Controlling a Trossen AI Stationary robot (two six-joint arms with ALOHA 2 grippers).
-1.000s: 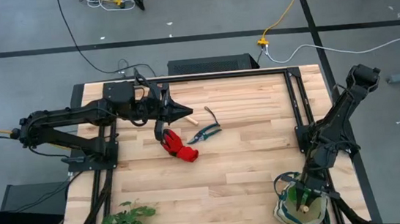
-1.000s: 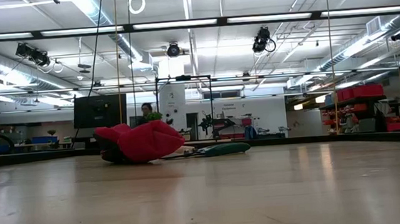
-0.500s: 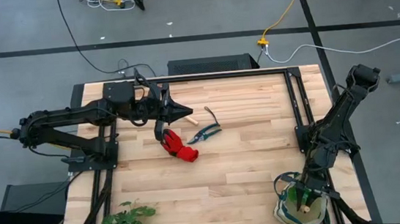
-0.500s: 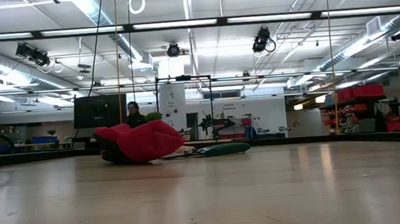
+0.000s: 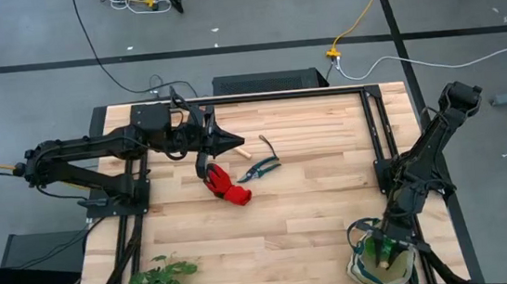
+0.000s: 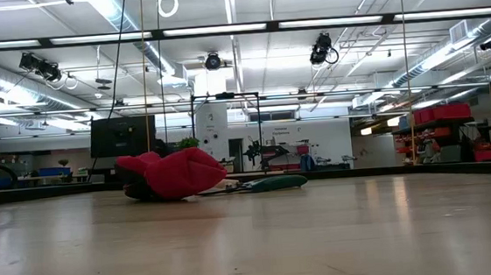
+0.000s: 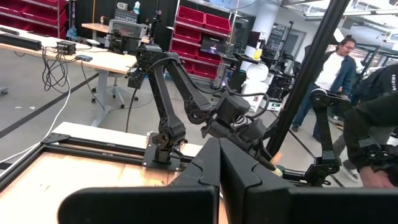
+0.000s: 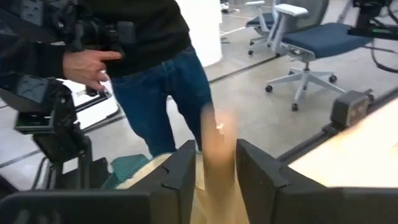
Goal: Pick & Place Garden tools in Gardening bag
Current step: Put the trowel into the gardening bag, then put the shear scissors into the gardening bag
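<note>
glove (image 5: pixel 225 185) beside shears (image 5: pixel 261 166) (mid-table), bag (image 5: pixel 381 262) right

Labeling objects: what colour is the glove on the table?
Red glove; shows best in the low view.

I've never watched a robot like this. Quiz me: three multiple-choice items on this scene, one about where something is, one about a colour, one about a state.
1. Where is the gardening bag?
A. near the table's corner, under the right arm
B. mid-table
C. beside the left arm

2. What colour is the glove?
A. blue
B. red
C. yellow

3. What is between the right gripper's fingers?
A. nothing
B. the shears
C. a wooden handle

A: the gardening bag sits by the table's corner under the right gripper.
B: the glove is red.
C: the wrist view shows the wooden handle clamped.
</note>
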